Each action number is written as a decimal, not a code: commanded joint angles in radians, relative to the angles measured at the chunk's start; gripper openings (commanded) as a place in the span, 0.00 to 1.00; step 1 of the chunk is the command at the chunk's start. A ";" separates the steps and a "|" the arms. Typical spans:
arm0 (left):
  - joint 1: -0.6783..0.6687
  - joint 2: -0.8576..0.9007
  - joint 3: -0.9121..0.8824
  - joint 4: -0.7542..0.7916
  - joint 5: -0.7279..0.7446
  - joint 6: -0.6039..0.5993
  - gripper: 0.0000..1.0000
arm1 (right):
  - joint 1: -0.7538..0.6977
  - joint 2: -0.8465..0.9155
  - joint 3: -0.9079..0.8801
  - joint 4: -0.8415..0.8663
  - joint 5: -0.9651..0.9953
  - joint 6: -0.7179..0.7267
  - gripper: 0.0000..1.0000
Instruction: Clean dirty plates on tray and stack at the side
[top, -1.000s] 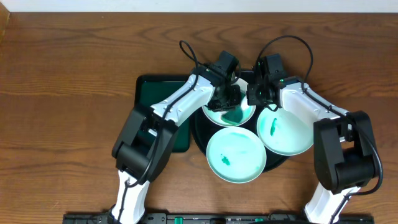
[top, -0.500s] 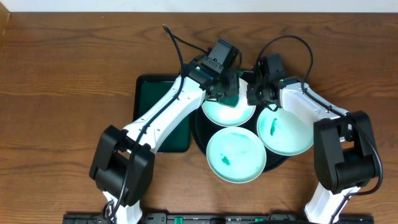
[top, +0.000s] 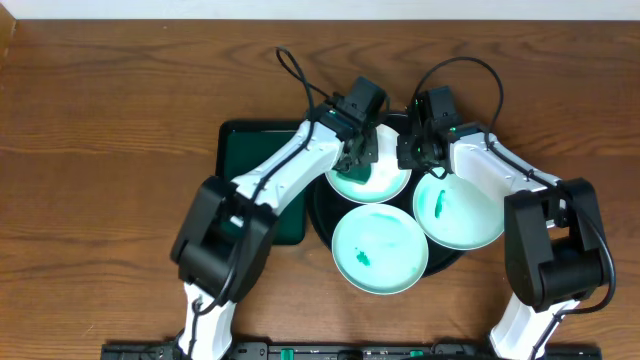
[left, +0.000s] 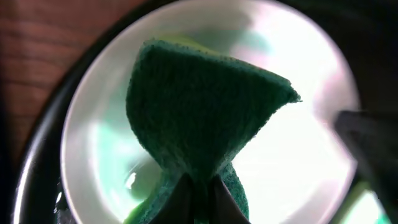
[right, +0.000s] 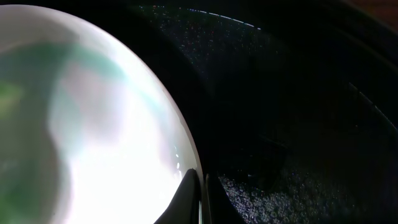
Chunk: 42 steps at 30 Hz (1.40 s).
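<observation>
Black tray (right: 298, 124): both grippers at rear plate (top: 388, 186).
Nearest, front plate (top: 380, 250) lower centre, right plate (top: 460, 210) just beside it, both apart from any fingers. Upper centre, left gripper (left: 202, 186) clamped on green sponge (left: 205, 106) over rear plate's bowl; right gripper (right: 200, 196) pinched shut on its right rim.

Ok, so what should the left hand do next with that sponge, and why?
Probably wipe the sponge across the back plate: the left hand pinches it over that plate, green tint shows there, and the right hand is shut on what looks like its rim, steadying it.
</observation>
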 joint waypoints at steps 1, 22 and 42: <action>-0.012 0.031 -0.008 0.002 -0.023 0.016 0.07 | 0.018 -0.001 -0.007 0.002 -0.027 0.008 0.01; -0.039 -0.030 0.056 0.042 0.176 0.016 0.07 | 0.018 -0.001 -0.007 0.002 -0.027 0.000 0.01; -0.019 -0.102 0.013 -0.029 -0.217 0.024 0.07 | 0.018 -0.001 -0.007 0.002 -0.027 0.000 0.01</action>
